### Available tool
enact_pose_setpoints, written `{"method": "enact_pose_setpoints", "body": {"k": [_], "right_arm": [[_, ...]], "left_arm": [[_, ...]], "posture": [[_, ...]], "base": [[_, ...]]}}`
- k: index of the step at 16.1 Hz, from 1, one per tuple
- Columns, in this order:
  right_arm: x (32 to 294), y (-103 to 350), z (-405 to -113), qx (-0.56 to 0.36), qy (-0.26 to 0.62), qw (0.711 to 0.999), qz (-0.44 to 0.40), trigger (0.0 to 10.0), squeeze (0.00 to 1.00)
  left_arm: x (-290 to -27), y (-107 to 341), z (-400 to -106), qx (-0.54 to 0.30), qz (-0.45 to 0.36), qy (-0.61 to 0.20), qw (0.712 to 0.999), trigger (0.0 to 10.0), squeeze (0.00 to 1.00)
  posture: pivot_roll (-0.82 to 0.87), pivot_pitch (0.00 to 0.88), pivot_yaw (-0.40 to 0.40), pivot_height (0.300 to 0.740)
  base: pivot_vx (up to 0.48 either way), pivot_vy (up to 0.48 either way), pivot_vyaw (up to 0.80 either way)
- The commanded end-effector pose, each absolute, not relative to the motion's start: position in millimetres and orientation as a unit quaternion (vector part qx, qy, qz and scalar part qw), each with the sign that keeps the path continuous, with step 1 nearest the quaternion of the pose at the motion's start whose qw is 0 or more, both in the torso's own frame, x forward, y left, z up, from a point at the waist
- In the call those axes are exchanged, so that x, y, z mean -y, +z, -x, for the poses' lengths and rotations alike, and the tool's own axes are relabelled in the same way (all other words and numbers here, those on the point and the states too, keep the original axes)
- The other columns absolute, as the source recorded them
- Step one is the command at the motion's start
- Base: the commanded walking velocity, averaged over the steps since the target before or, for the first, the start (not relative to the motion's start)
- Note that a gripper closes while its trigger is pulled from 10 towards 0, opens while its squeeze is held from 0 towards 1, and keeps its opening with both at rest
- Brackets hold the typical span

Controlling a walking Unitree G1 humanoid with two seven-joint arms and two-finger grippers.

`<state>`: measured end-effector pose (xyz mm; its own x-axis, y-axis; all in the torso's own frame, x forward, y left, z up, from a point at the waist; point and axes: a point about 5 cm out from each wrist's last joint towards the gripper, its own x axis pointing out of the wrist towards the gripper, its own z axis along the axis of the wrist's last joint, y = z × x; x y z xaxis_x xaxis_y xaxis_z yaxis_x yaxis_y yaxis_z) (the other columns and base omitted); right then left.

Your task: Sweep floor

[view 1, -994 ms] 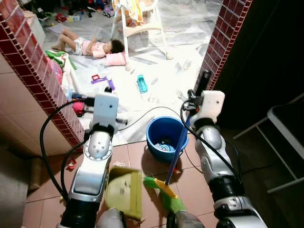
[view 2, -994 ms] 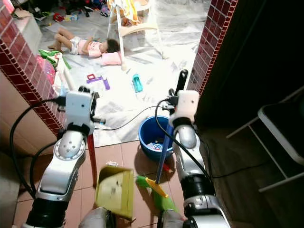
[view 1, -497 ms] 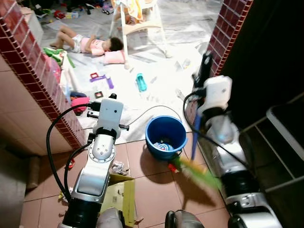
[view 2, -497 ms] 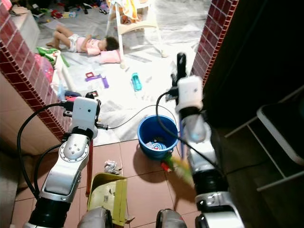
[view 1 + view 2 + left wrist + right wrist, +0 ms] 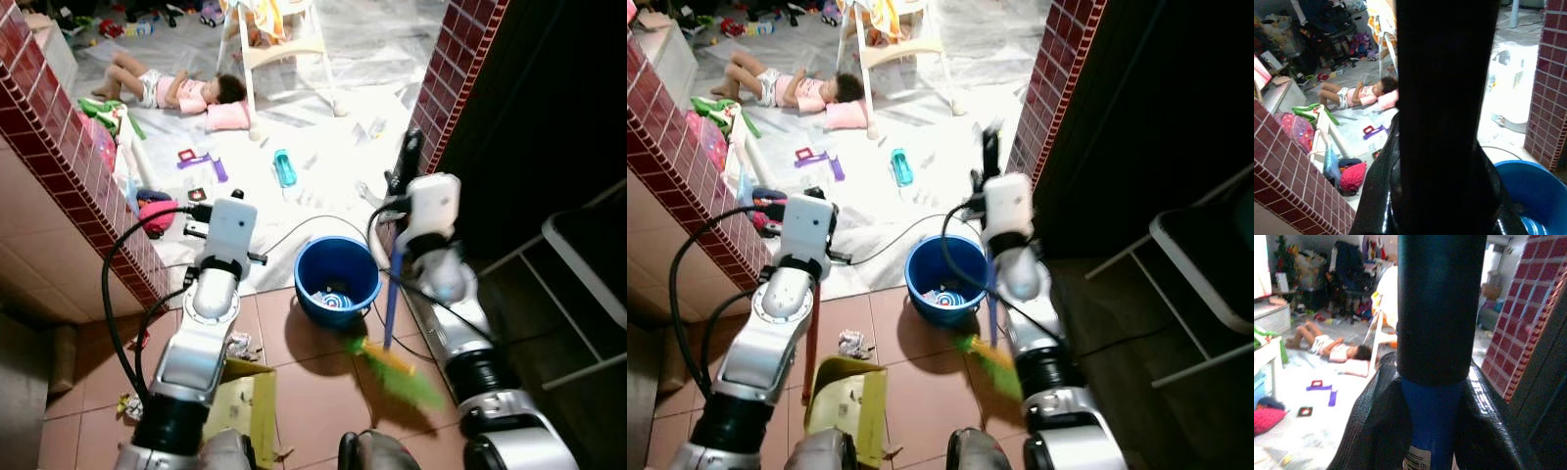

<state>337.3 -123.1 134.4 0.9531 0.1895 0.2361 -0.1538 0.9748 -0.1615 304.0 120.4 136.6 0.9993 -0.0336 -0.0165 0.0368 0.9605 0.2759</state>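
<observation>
From the head views, the right gripper [image 5: 404, 196] is clamped around the blue handle of a broom [image 5: 390, 304], whose green bristles blur low over the red tile floor [image 5: 313, 382] just beside a blue bucket [image 5: 338, 279]. The left gripper [image 5: 808, 259] is closed on the red handle of a yellow dustpan [image 5: 847, 411], which rests on the tiles near the robot's feet, with a crumpled scrap of litter [image 5: 854, 343] just beside it. The right wrist view brings out what the head views cannot: the broom handle changes from a black upper grip to blue below, held between the black fingers [image 5: 1364, 421], and a small white label sits at the bottom of the handle, its print too small to read. The left wrist view shows a dark pole pinched in that gripper, with a brick wall [image 5: 1288, 176] and a pink toy beside it. Beyond the brick doorway a person [image 5: 181, 90] lies on a white floor sheet near a white high chair [image 5: 284, 49], with scattered toys and a teal bottle [image 5: 285, 168] around. A black cable crosses the sheet toward the bucket.
</observation>
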Motion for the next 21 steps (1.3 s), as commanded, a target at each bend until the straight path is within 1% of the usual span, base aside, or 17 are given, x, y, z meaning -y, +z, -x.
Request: {"method": "enact_pose_setpoints", "body": {"k": [1,3,4,6,7,8,10,11,13,15,16,18,19,21], "right_arm": [[114,137,-340,0.141,0.101,0.982,0.080,10.0,0.00],[98,128,-339,0.117,0.119,0.985,0.054,10.0,0.00],[93,129,-340,0.117,0.125,0.984,0.044,10.0,0.00],[81,139,-342,0.120,0.145,0.982,-0.010,10.0,0.00],[78,148,-345,0.126,0.148,0.980,-0.046,10.0,0.00],[78,154,-348,0.132,0.150,0.978,-0.055,10.0,0.00],[80,167,-350,0.153,0.151,0.975,-0.055,10.0,0.00],[84,177,-351,0.174,0.152,0.972,-0.042,10.0,0.00],[102,178,-350,0.184,0.130,0.974,-0.020,10.0,0.00],[115,181,-352,0.188,0.104,0.976,-0.026,10.0,0.00],[121,183,-352,0.190,0.081,0.978,-0.030,10.0,0.00],[117,188,-350,0.193,0.090,0.976,-0.041,10.0,0.00],[112,188,-349,0.193,0.103,0.975,-0.033,10.0,0.00],[114,187,-348,0.192,0.101,0.975,-0.042,10.0,0.00]], "left_arm": [[-134,141,-312,-0.007,-0.152,-0.004,0.988,10.0,0.00],[-149,138,-317,-0.015,-0.159,0.012,0.987,10.0,0.00],[-150,137,-317,-0.016,-0.157,0.014,0.987,10.0,0.00],[-149,135,-318,-0.021,-0.150,0.016,0.988,10.0,0.00],[-146,133,-319,-0.024,-0.147,0.015,0.989,10.0,0.00],[-144,130,-320,-0.027,-0.147,0.013,0.989,10.0,0.00],[-145,126,-322,-0.038,-0.146,0.009,0.989,10.0,0.00],[-145,125,-325,-0.038,-0.150,0.006,0.988,10.0,0.00],[-143,122,-324,-0.046,-0.162,0.015,0.986,10.0,0.00],[-139,128,-323,-0.037,-0.141,0.013,0.989,10.0,0.00],[-134,124,-321,-0.035,-0.153,-0.003,0.988,10.0,0.00],[-132,121,-320,-0.043,-0.138,0.001,0.990,10.0,0.00],[-130,120,-321,-0.041,-0.132,0.003,0.990,10.0,0.00],[-125,120,-321,-0.043,-0.132,0.001,0.990,10.0,0.00]], "posture": [[-0.01,0.122,-0.027,0.740],[-0.01,0.127,-0.027,0.740],[-0.02,0.127,-0.030,0.740],[-0.03,0.123,-0.033,0.740],[-0.03,0.118,-0.035,0.740],[-0.05,0.114,-0.033,0.740],[-0.06,0.100,-0.028,0.740],[-0.07,0.095,-0.024,0.740],[-0.03,0.082,-0.016,0.740],[-0.02,0.088,-0.005,0.740],[-0.04,0.095,-0.019,0.740],[-0.05,0.104,-0.025,0.740],[-0.06,0.111,-0.025,0.740],[-0.06,0.115,-0.034,0.740]], "base": [[0.000,0.000,0.00],[0.000,0.000,0.00],[0.000,0.000,0.00],[0.000,0.000,0.00],[0.000,0.000,0.00],[0.000,0.000,0.00],[0.000,0.000,0.00],[0.000,0.000,0.00],[0.000,0.000,0.00],[0.000,0.000,0.00],[0.000,0.000,0.00],[-0.124,0.000,0.00],[-0.247,0.000,0.00],[-0.249,0.000,0.00]]}}
